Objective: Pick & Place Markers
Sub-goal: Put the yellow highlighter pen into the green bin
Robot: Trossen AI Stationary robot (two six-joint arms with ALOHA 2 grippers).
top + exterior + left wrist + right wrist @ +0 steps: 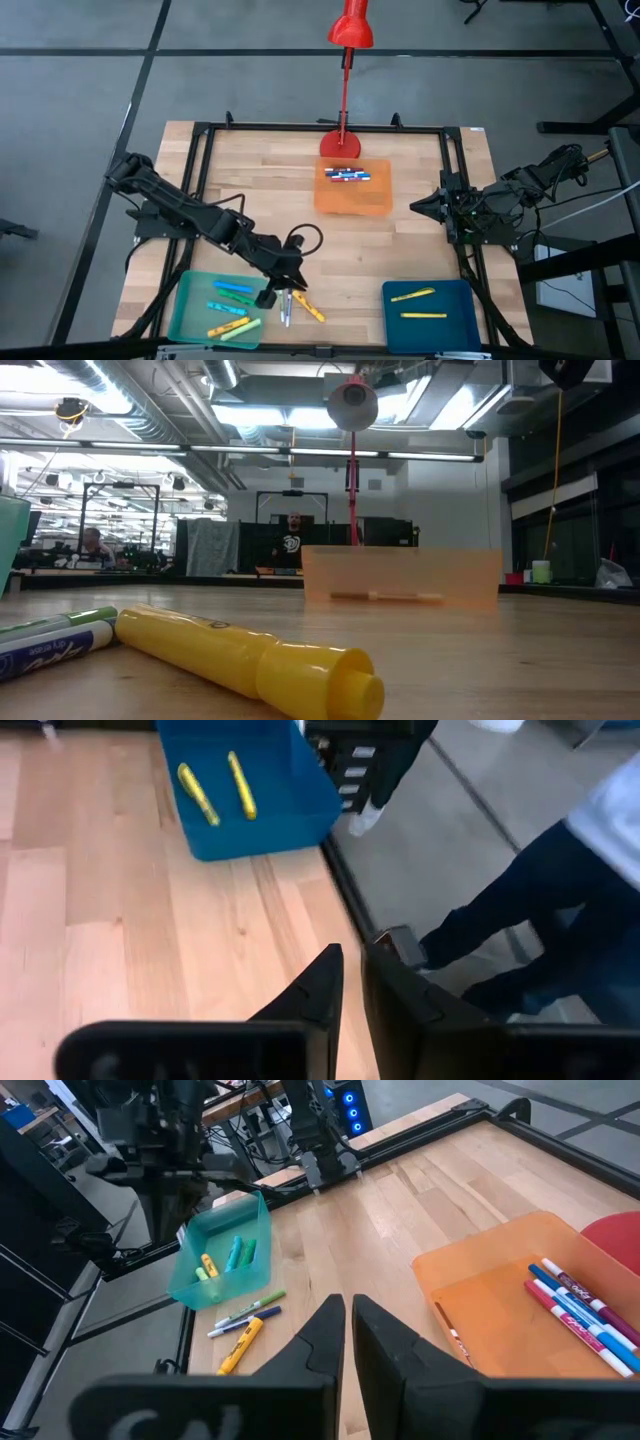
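- Loose markers: three lie on the bare worktop at the front edge, just beside the teal tray [181, 312] on its right.
  - The yellow marker [309, 308] lies on a slant, with its far end pointing towards the left gripper.
  - The white-bodied markers [285, 310] beside it run roughly front to back.
- Left gripper [279, 291]: it sits directly over the far ends of these loose markers, between the teal tray and the yellow marker.
  - The left wrist view shows its fingers drawn almost together, with only a thin slit between them.
  - No marker shows in that slit. Whether one is pinched below the tips cannot be determined.
- Nearer arm: the left arm is judged the working arm, because the loose markers lie below its fingertips and well apart from the right arm.
- Teal tray, front left corner: it holds green, blue and yellow markers.
- Blue tray [389, 322], front right corner: it holds two yellow markers lying roughly parallel.
- Right gripper [415, 206]: it waits at the right edge, fingers clenched on nothing.
- Orange tray [352, 202], centre towards the back edge: it holds several blue and red markers.
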